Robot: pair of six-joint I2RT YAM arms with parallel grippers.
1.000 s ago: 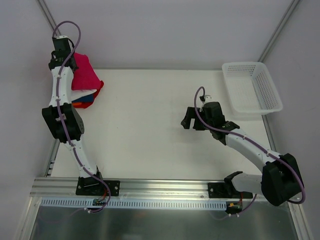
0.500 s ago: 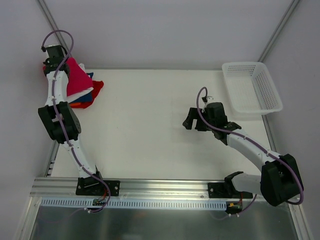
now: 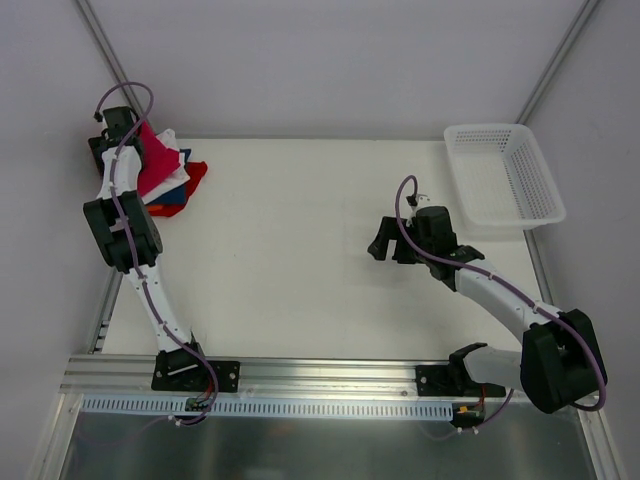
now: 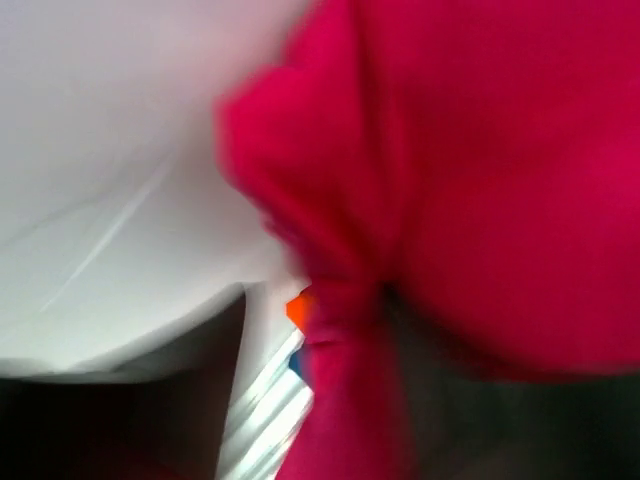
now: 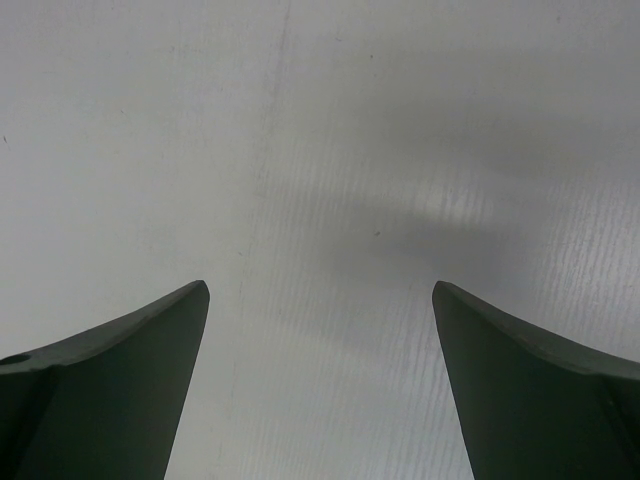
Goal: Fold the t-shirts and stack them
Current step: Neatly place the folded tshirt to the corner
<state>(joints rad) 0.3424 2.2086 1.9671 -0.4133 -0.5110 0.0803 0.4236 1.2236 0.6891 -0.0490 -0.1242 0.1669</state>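
The crimson-red t-shirt (image 3: 152, 160) lies bunched on top of a stack of folded t-shirts at the table's far left corner. White (image 3: 174, 178), blue (image 3: 166, 204) and red (image 3: 197, 176) edges stick out beneath it. My left gripper (image 3: 113, 130) is over the shirt's left end; its jaws are hidden. The left wrist view is blurred, filled with crimson cloth (image 4: 480, 180), and an orange corner (image 4: 298, 307) peeks out below. My right gripper (image 3: 381, 243) hovers open over bare table right of centre, its fingers (image 5: 120, 380) wide apart with nothing between them.
A white plastic mesh basket (image 3: 505, 175) stands at the far right corner, past the right arm. The stack sits close to the left wall and the table's left edge (image 3: 108, 300).
The left gripper swung left and toward the front over the stack with the crimson shirt, which now sits lower and further left on the pile. The right arm barely moved.
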